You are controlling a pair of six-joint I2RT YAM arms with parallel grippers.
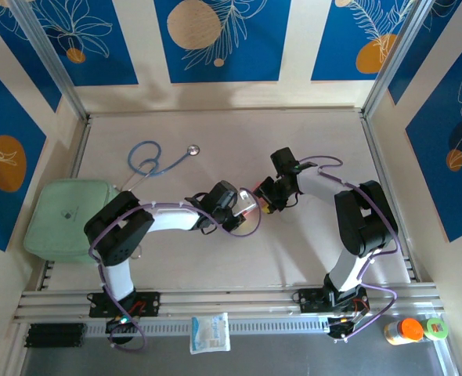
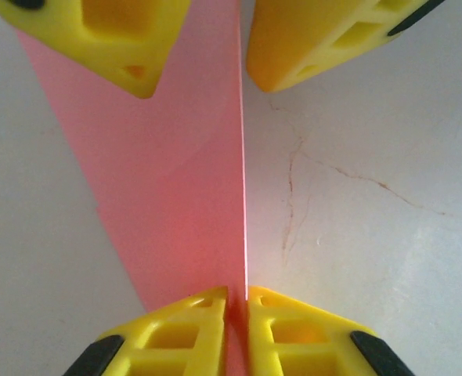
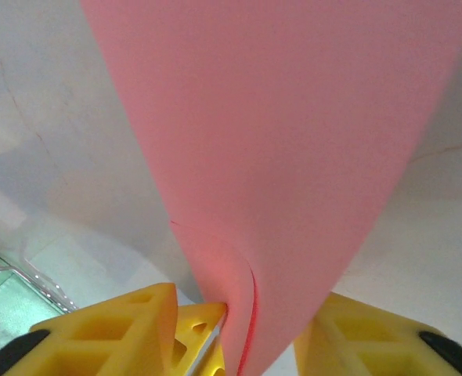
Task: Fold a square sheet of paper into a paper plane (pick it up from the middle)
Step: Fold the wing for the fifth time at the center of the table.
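- Paper (image 1: pixel 247 202) hangs mid-table, lifted off the table (image 1: pixel 215 133), between the two grippers, which meet tip to tip
- Left gripper (image 2: pixel 237 301): jaws pressed together on the paper's edge, only a thin pink line between the yellow fingers (image 2: pixel 184 329); this grip carries the sheet
- Right gripper (image 3: pixel 247 313): jaws apart, paper running through the gap with nothing pinching it; the left wrist view confirms this, its two fingers standing either side of the pink edge with space between
- Likely reason: left clamps to keep the fold line fixed while right loosens to shift or let go, so it reads as a handover or regrip
- Paper (image 2: pixel 168 172) is plain salmon-pink, unmarked, thin and slightly glowing where light passes through
- Left wrist view: one sharp straight edge runs away from the clamp, and the sheet falls off to one side of it
- Right wrist view: paper (image 3: pixel 294 117) narrows toward the fingers, with a soft curled layer near them, so it looks doubled there
- No nose, no wings; I'd call it an early fold
- Risk: a one-sided grip may let the sheet swing or the crease drift
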